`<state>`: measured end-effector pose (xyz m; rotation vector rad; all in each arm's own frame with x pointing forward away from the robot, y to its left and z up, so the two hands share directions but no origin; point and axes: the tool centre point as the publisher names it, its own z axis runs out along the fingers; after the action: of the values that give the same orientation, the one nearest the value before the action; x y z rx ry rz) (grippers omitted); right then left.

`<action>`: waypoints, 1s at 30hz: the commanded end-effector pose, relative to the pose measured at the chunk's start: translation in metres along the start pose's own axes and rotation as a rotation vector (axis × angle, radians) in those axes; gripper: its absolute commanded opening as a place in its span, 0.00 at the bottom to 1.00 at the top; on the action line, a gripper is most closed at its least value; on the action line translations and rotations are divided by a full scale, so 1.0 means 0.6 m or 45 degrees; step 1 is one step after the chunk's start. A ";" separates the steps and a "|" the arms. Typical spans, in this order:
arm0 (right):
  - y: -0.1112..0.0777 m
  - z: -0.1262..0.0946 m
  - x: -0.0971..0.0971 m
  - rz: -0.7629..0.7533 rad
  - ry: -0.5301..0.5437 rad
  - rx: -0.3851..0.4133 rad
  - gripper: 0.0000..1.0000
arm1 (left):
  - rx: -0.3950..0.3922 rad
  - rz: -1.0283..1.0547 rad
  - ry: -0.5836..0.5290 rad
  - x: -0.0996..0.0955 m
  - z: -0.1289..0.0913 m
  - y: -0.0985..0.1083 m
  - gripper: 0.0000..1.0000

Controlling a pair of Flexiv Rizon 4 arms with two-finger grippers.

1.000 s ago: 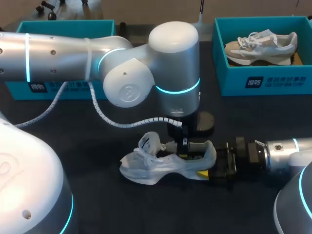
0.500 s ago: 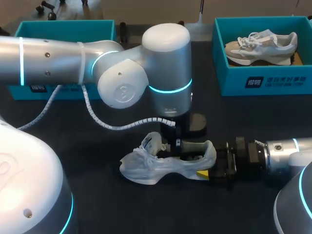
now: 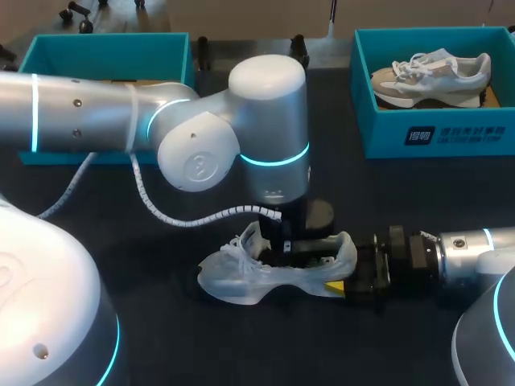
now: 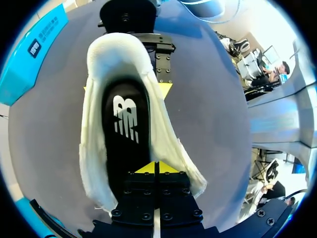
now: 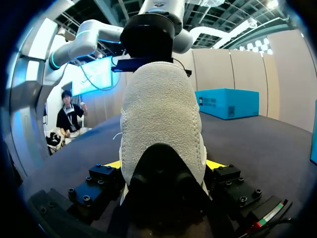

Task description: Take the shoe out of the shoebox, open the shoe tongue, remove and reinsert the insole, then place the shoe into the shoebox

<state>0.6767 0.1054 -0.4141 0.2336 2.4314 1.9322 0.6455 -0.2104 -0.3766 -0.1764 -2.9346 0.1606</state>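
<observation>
Worktop (image 3: 145, 265): dark, white shoe (image 3: 241, 277) lying mid-front.
Back edge: left box (image 3: 105, 52), right box (image 3: 434, 133), both teal.
Right claw (image 5: 163, 166): pinching shoe's heel.
Left claw (image 4: 154, 167): pressed together, tips over black insole (image 4: 124, 134).

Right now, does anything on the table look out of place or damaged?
Nothing stands out. The shoe sits upright, heel clamped in the right gripper; its insole lies inside, under the left gripper. The tongue stands raised, as the task requires.
</observation>
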 end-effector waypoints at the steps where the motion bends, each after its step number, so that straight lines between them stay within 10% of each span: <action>1: 0.002 0.002 0.000 0.002 -0.003 0.004 0.00 | -0.001 0.007 -0.023 0.007 0.010 0.002 0.00; 20: 0.002 0.002 0.000 0.002 -0.003 0.004 0.00 | -0.011 -0.024 -0.155 -0.005 0.037 0.011 0.00; 30: 0.002 0.002 0.000 0.002 -0.003 0.004 0.00 | -0.024 -0.025 -0.244 -0.013 0.048 0.011 0.23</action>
<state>0.6761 0.1056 -0.4143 0.2325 2.4311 1.9324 0.6527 -0.2072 -0.4029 -0.1455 -3.1159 0.1564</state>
